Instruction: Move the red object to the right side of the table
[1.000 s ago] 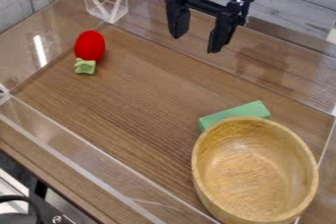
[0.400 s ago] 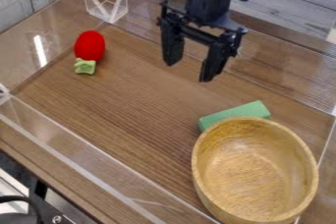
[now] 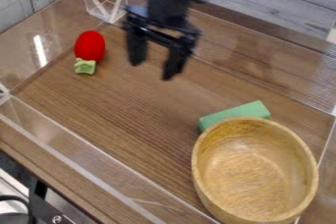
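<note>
Claw [image 3: 153,60] hangs above the counter [image 3: 132,120], pointing down, two dark fingers spread wide apart with clear air between them; nothing is held. Left finger tip sits lower-left at about 8 o'clock of the claw body, right finger tip at about 5 o'clock and slightly lower in frame. Both tips appear to be clear of the wood surface, though the exact gap cannot be judged from this single view. The black wrist housing rises from the fingers toward 12 o'clock and runs out of frame at the top. The red object [image 3: 89,44] lies at 9 o'clock from the claw, near but apart from the left finger, resting on the counter in the left half of the view. Its light green leafy end [image 3: 85,67] points toward 6 o'clock, touching the wood. A small clear acrylic stand [image 3: 104,4] shaped like a V stands at 11 o'clock from the claw, beyond the red object, close to the far wall. A flat green sponge [image 3: 234,116] lies at 4 o'clock from the claw, well apart from it, and touches or just overlaps the rim of a round wooden bowl [image 3: 308,159] at 5 o'clock in the near right corner. The bowl shows nothing inside. Low clear acrylic walls [image 3: 79,147] edge the counter on all visible sides.
</note>
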Action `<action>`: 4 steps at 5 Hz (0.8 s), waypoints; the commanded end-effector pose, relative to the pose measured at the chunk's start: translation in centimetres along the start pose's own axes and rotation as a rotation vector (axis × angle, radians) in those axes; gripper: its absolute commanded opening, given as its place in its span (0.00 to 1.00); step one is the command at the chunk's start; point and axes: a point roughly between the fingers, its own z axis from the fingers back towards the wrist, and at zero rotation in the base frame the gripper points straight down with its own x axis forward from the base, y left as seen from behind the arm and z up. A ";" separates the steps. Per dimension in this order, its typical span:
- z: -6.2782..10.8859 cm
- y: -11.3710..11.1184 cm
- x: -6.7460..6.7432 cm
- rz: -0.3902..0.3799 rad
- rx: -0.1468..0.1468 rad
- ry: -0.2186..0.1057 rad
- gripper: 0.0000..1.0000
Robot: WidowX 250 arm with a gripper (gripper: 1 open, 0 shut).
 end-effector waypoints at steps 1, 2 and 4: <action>2.0 4.5 -0.7 0.053 0.006 -0.088 1.00; 2.2 7.8 -0.6 0.151 -0.014 -0.123 1.00; 1.6 11.2 1.0 0.318 -0.049 -0.143 1.00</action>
